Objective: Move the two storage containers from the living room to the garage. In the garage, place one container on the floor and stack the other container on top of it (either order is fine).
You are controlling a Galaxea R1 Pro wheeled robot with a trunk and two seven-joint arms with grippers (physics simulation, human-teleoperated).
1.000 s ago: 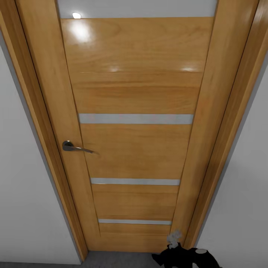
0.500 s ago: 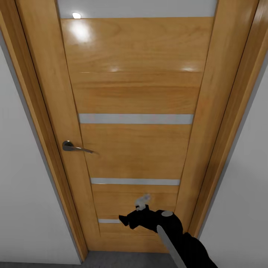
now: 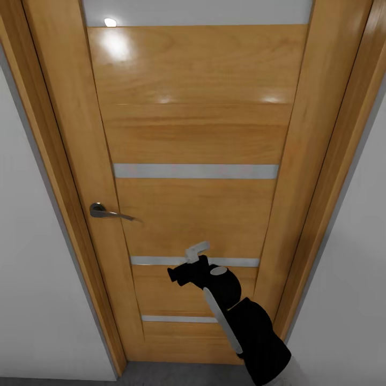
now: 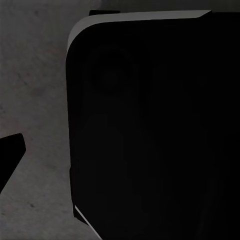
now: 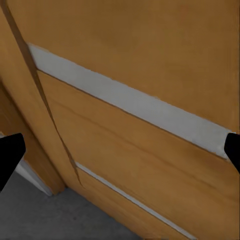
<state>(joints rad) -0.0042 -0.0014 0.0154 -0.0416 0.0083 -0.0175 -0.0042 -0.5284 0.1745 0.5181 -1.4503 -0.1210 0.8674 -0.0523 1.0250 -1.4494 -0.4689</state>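
The storage containers are out of view. A shut wooden door (image 3: 198, 134) with grey horizontal strips stands right in front of me. My right gripper (image 3: 194, 253) is raised in front of the door's lower half, near the second grey strip, below and right of the lever handle (image 3: 107, 212). In the right wrist view its fingertips (image 5: 9, 155) sit far apart with nothing between them, facing the door panel (image 5: 130, 60). The left wrist view looks down along my own dark body (image 4: 150, 125) at grey concrete floor (image 4: 35, 75), with one fingertip (image 4: 7, 155) at the picture's edge.
The wooden door frame (image 3: 59, 161) runs down both sides, with white walls (image 3: 32, 279) beyond it. A narrow band of dark grey floor (image 3: 177, 372) lies at the door's foot.
My right arm has risen from the picture's lower edge, up and to the left, from the door's foot to about the second grey strip. The door and the view have not moved.
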